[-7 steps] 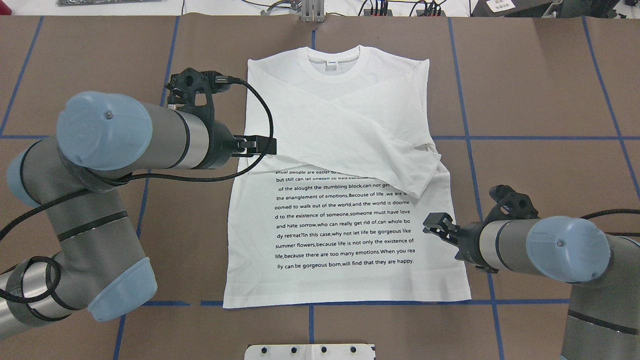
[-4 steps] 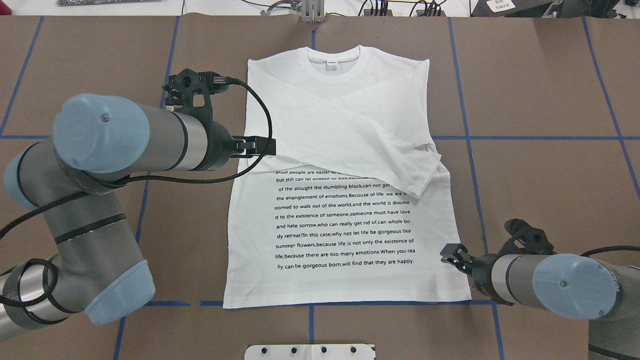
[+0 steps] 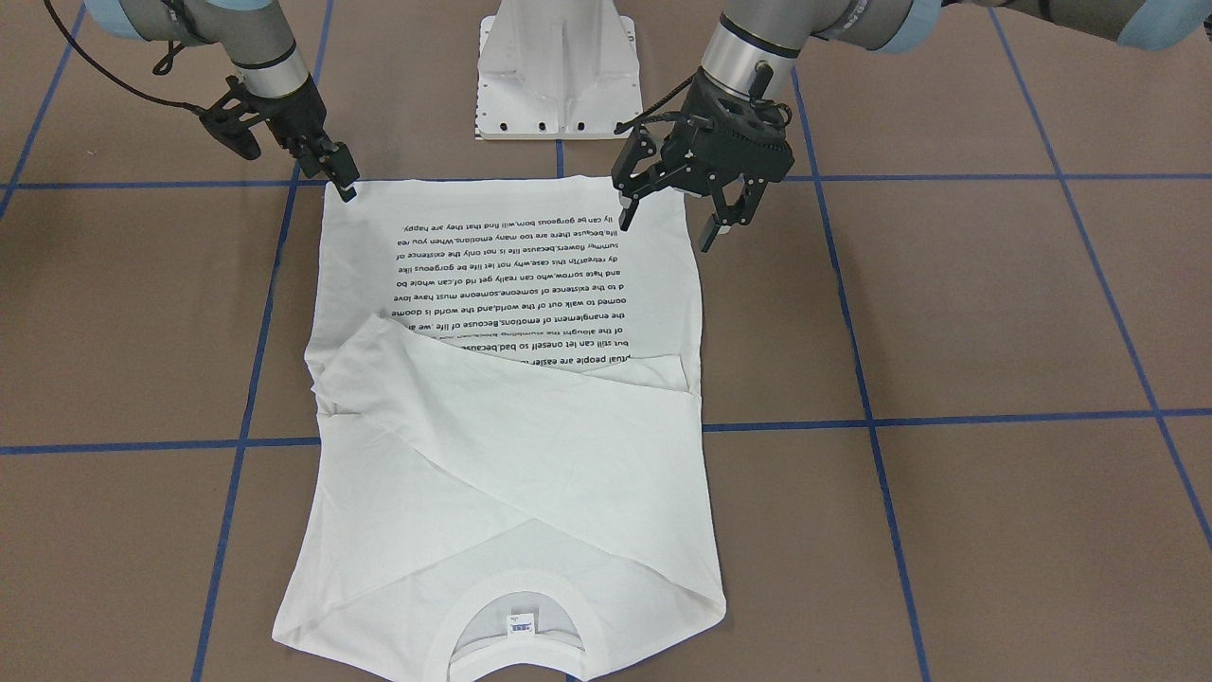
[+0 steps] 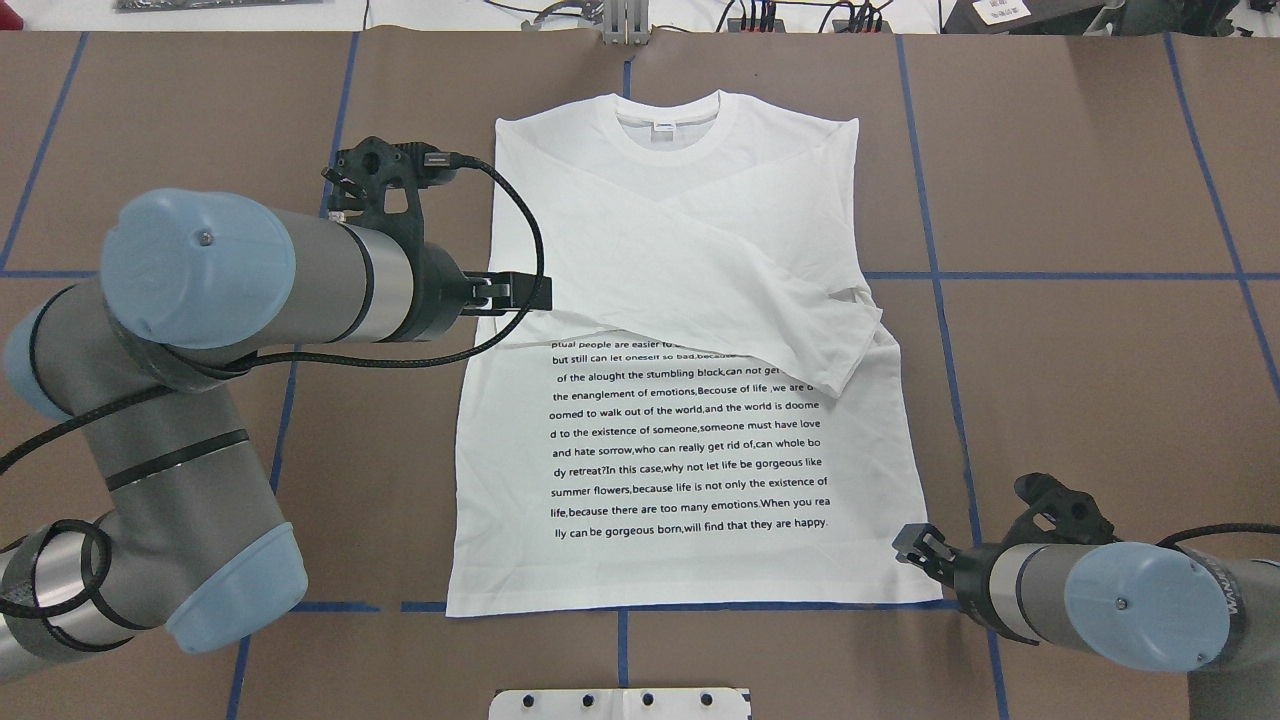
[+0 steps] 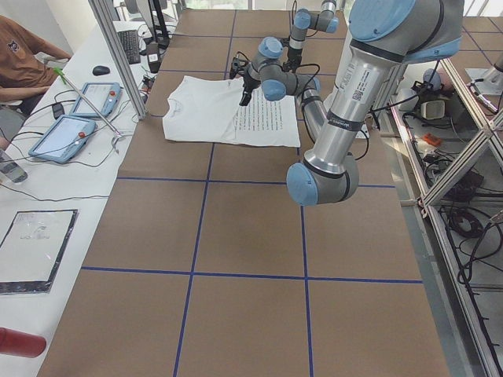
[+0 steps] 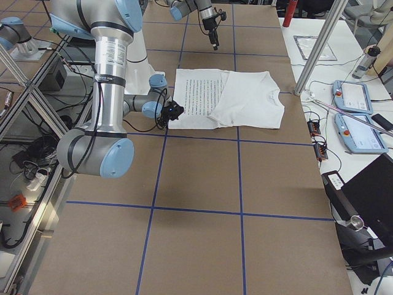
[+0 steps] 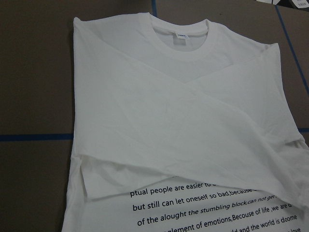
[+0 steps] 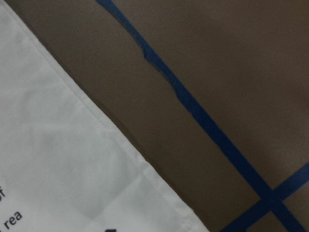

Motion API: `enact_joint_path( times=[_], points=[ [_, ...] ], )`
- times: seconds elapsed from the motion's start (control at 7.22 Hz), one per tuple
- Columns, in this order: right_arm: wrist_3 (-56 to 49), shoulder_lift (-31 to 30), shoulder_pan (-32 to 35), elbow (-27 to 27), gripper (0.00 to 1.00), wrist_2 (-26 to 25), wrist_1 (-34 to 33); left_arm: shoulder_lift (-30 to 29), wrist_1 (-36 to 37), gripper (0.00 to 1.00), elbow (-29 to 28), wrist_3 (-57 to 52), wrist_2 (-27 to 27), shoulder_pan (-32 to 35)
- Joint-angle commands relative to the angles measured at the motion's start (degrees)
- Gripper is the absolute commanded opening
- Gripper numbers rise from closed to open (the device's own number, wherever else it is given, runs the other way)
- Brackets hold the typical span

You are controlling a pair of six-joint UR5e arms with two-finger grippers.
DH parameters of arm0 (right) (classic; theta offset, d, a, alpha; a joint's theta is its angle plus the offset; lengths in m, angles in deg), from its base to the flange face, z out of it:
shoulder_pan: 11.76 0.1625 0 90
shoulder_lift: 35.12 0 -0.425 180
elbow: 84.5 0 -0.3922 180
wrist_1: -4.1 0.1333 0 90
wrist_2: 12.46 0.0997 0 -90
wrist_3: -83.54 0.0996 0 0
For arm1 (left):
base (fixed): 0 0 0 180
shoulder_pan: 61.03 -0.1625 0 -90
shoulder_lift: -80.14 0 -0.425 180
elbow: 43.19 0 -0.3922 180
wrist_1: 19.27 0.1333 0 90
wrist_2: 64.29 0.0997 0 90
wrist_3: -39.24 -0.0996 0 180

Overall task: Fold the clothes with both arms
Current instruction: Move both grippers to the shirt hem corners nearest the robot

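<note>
Noting how the white T-shirt (image 4: 690,470) lies: flat on the table (image 4: 1080,200), long axis running straight out from the robot, collar (image 4: 668,112) at the far end, hem nearest the base, both sleeves (image 4: 700,270) crossed over the chest. The right hand (image 4: 908,548) sits low at the hem's right corner, with the cloth just beside its tips on the inboard side; its fingers are parted. The left hand (image 3: 666,232) hovers high over the shirt's left edge, level with the crossed sleeves, fingers spread, grasping nothing. The left hem corner (image 4: 450,608) lies well back toward the base from it. Judgement: the right hand is nearer its corner; the left needs to come back and down before any hem-to-collar fold.
</note>
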Motion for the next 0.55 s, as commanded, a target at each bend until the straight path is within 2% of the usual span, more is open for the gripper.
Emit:
enact_joint_path(
  times=[0.0, 0.42],
  points=[
    [0.0, -0.1, -0.8, 0.2, 0.77, 0.1, 0.0, 0.1, 0.0, 0.99, 0.1, 0.1, 0.0, 0.1],
    [0.0, 0.1, -1.5, 1.3, 0.76, 0.2, 0.0, 1.1, 0.0, 0.99, 0.8, 0.9, 0.0, -0.1]
  ],
)
